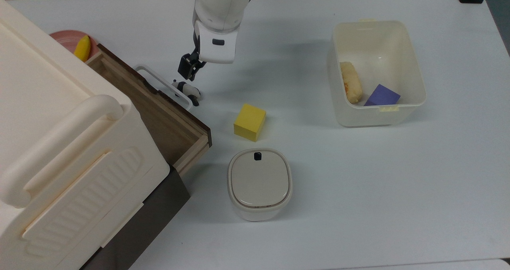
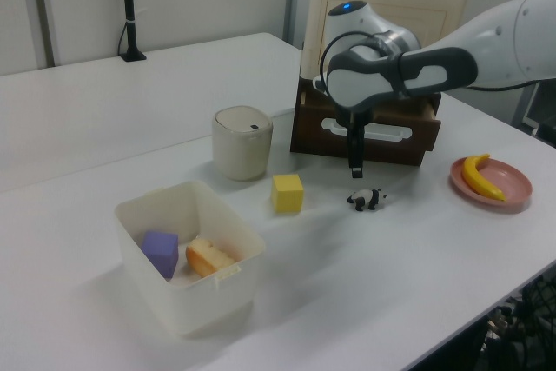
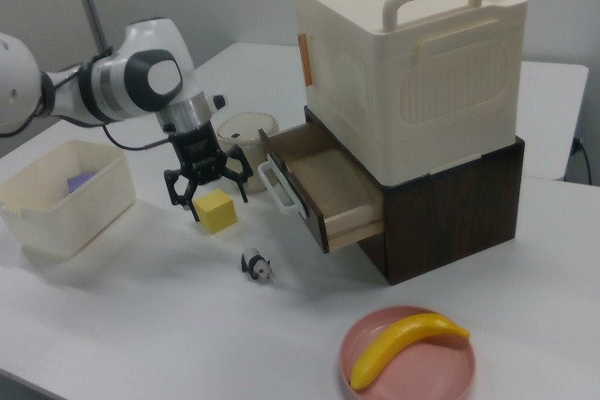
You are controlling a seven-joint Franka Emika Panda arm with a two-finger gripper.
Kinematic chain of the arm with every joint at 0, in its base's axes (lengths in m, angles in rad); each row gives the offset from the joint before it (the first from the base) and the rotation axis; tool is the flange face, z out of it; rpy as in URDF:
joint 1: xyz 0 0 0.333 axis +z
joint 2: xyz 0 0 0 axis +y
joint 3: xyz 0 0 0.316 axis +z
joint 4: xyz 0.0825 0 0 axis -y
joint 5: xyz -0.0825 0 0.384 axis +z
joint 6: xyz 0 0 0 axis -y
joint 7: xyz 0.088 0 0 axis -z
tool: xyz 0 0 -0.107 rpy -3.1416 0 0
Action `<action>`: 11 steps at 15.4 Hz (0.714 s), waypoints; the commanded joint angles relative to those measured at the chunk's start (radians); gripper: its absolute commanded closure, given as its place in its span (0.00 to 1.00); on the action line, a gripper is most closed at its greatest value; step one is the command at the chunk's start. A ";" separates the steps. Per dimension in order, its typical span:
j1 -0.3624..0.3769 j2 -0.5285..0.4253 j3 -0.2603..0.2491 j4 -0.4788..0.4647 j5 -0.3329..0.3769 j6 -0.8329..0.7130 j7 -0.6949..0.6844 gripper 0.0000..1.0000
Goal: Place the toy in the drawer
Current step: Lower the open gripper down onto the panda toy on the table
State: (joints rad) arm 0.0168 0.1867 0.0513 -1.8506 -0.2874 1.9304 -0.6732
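The toy, a tiny black-and-white panda, lies on the white table just off the drawer's white loop handle. The brown wooden drawer stands pulled out of the cabinet, and nothing shows inside it. My gripper hangs open a little above the table, pointing down. It is close over the panda but apart from it, toward the top view's upper right. The wrist hides one of its fingers in the top view.
A yellow cube and a lidded round container sit near the drawer's corner. At the top view's right, a cream bin holds a purple block and a bread-like piece. A pink plate with a banana lies beside the cabinet.
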 commanded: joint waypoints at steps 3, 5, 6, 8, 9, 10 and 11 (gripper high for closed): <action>-0.034 0.039 -0.008 -0.061 -0.050 0.174 -0.039 0.00; -0.035 0.045 -0.008 -0.078 -0.088 0.188 -0.037 0.00; -0.037 0.046 -0.008 -0.078 -0.093 0.188 -0.037 0.00; -0.037 0.050 -0.008 -0.082 -0.095 0.188 -0.039 0.00; -0.044 0.050 -0.008 -0.091 -0.098 0.188 -0.039 0.00; -0.044 0.050 -0.008 -0.093 -0.102 0.188 -0.042 0.00; -0.046 0.050 -0.008 -0.099 -0.102 0.187 -0.048 0.00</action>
State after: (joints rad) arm -0.0235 0.2522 0.0487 -1.9108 -0.3666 2.0868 -0.6963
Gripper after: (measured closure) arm 0.000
